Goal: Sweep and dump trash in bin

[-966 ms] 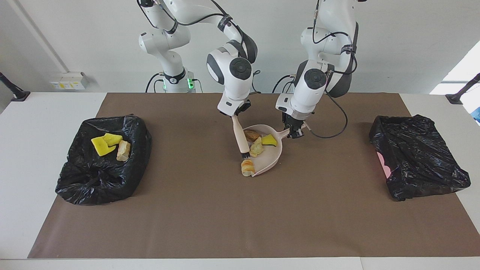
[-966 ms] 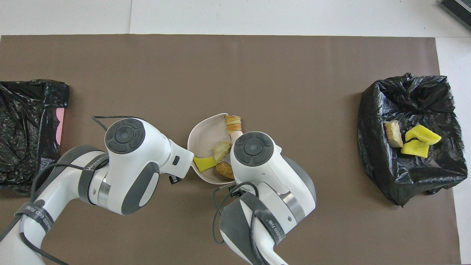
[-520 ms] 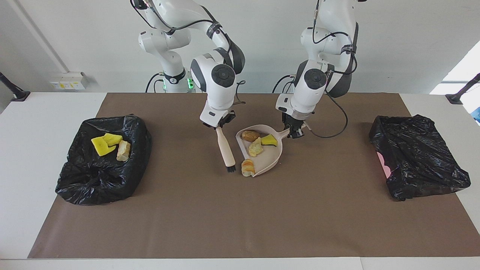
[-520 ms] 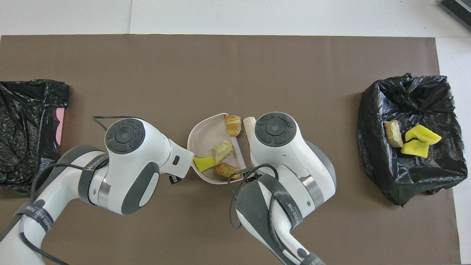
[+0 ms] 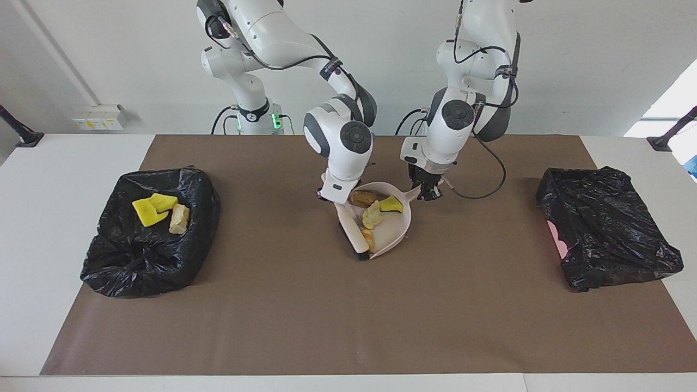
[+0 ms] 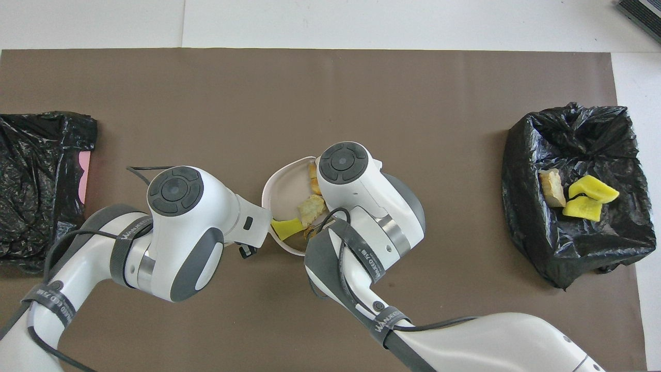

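A beige dustpan lies mid-table on the brown mat; it also shows in the overhead view. My left gripper is shut on its handle. In the pan lie a brown lump, a tan lump and a green-and-yellow sponge bit. My right gripper is shut on a beige brush, its bristles at the pan's open lip. An orange lump sits just inside the lip against the brush. Both grippers are hidden under the wrists in the overhead view.
A black-bagged bin at the right arm's end of the table holds two yellow sponge pieces and a tan lump. A second black-bagged bin stands at the left arm's end.
My right arm swung the brush off the pan toward its own end, then back to the lip. The orange lump moved from the lip's edge into the pan. The left arm stayed still.
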Robot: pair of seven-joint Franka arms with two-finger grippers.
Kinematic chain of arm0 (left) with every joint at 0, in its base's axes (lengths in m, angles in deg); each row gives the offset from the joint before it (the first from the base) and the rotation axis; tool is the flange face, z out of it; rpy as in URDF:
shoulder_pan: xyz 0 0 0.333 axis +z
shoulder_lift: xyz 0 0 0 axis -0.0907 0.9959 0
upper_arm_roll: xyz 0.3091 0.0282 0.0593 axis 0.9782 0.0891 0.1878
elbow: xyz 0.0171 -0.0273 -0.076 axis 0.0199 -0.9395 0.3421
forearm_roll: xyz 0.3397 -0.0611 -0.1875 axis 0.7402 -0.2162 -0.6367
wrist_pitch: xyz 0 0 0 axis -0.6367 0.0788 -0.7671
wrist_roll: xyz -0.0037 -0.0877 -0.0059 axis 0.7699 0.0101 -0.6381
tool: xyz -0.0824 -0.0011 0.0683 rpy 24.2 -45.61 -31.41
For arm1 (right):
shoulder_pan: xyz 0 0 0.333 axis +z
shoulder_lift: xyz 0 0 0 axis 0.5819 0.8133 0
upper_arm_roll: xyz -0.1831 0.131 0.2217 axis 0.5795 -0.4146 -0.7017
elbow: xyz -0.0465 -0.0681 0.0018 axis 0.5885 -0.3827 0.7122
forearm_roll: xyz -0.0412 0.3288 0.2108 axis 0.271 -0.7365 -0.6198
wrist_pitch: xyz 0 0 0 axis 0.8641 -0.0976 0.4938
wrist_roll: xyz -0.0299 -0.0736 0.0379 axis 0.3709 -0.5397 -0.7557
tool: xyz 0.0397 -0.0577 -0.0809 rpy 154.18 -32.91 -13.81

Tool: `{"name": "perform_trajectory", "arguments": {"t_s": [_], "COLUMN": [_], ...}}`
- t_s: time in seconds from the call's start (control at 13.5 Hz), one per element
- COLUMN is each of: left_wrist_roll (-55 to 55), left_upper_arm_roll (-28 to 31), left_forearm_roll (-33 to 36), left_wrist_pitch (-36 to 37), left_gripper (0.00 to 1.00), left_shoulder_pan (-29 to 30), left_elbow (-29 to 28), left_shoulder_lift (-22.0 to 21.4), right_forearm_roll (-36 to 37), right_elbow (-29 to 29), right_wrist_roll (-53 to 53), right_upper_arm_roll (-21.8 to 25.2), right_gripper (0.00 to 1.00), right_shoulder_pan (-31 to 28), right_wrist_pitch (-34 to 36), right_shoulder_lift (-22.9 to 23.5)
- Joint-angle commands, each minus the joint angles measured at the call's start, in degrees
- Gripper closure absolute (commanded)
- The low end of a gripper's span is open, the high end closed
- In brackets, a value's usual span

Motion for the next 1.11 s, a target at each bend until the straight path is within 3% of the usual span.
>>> {"name": "perform_trajectory", "arguments": {"t_s": [0.0,0.22,0.45,0.67,0.89,1.04], "left_wrist_roll": [1.80,1.37,1.63,1.63,1.89,3.72], "left_upper_arm_roll": [0.14,0.14,0.32,0.23,0.23,0.32], "left_forearm_roll": [-0.51,-0.42,-0.51,-0.94,-1.12,-1.12], "left_wrist_pitch": [-1.15,-0.54,1.48,1.22,1.66,3.05], "left_gripper": [1.00,1.00,1.00,1.00,1.00,1.00], "left_shoulder_pan": [0.22,1.00,2.06,6.54,9.96,12.25], "left_elbow": [-1.99,-1.90,-0.94,0.65,1.09,2.49], "left_shoulder_lift": [-2.07,-1.98,-2.24,-4.34,-6.98,-8.13], "right_forearm_roll": [-5.94,-8.88,-7.56,-6.24,-5.89,-5.89], "right_elbow": [0.39,0.48,0.39,0.48,1.18,3.02], "right_wrist_roll": [-5.31,-6.28,-7.50,-9.01,-7.09,0.35], "right_upper_arm_roll": [-2.62,-2.27,-2.27,-2.27,-2.18,-2.27], "right_gripper": [1.00,1.00,1.00,1.00,1.00,1.00], "right_shoulder_pan": [-1.34,-1.95,-7.21,-11.18,-11.98,-9.97], "right_wrist_pitch": [2.88,4.21,5.61,9.03,13.16,13.00], "right_shoulder_lift": [-1.28,-1.82,-1.99,-5.14,-8.05,-9.90]}}
